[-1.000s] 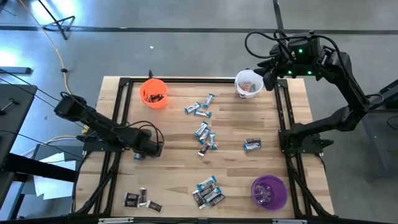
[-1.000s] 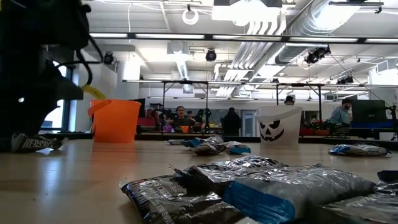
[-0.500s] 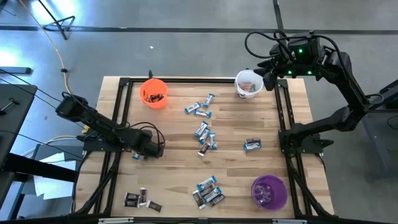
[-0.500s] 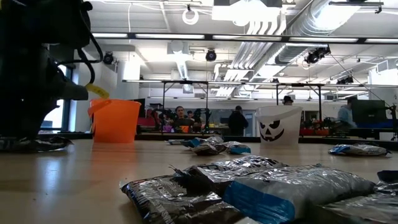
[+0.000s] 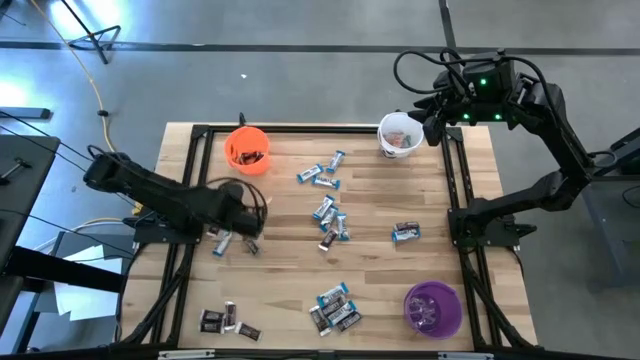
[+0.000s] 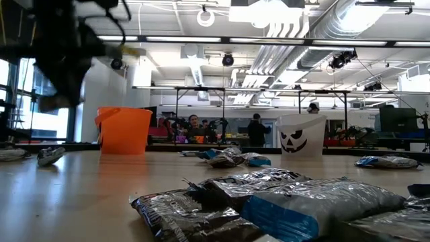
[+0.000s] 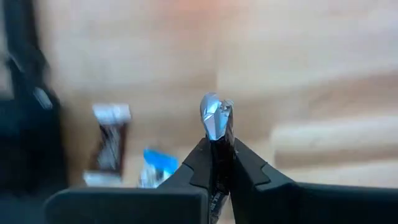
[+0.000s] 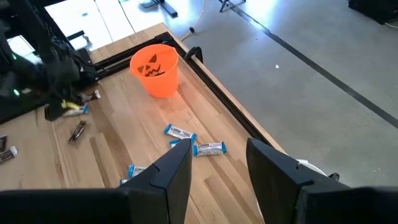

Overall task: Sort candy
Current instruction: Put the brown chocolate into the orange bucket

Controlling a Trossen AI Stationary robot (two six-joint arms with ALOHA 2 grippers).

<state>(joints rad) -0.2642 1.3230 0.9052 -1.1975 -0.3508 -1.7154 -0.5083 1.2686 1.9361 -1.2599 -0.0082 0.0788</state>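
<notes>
Work surface: a pale wooden table [image 5: 370, 200] with visible plank grain, bordered by a black metal frame [image 5: 195, 180].

Left gripper [image 7: 217, 163]: fingers pressed together on a candy piece [image 7: 216, 118] with a crinkled, silvery foil wrapper; only the wrapper's upper end protrudes above the fingertips, and its printing cannot be read. In the high view the left gripper [image 5: 245, 215] sits above the table's left side, below the orange cup [image 5: 246, 149], and three loose pieces [image 5: 232, 243] lie on the wood just beside it. The left wrist view is blurred; the items below the gripper there are hard to identify.

Right gripper [image 8: 217, 158]: fingers spread apart with nothing between them, positioned just beside the white cup [image 5: 400, 134] at the table's far right corner.

Candy distribution:
- Blue-and-white pieces in the central cluster [image 5: 330, 220] and a far group [image 5: 322, 174].
- One single piece [image 5: 406, 232] towards the right.
- A mixed pile [image 5: 335, 308] at the near edge, left of the translucent purple cup [image 5: 432, 306].
- Dark pieces [image 5: 228, 322] at the near left corner.

The orange cup is a smooth plastic bucket with a jack-o'-lantern face and holds some candy; the white cup carries a similar face in the low view. In the low view the foreground wrappers [image 6: 289, 202] are glossy and creased, and cut off at the frame's lower edge
</notes>
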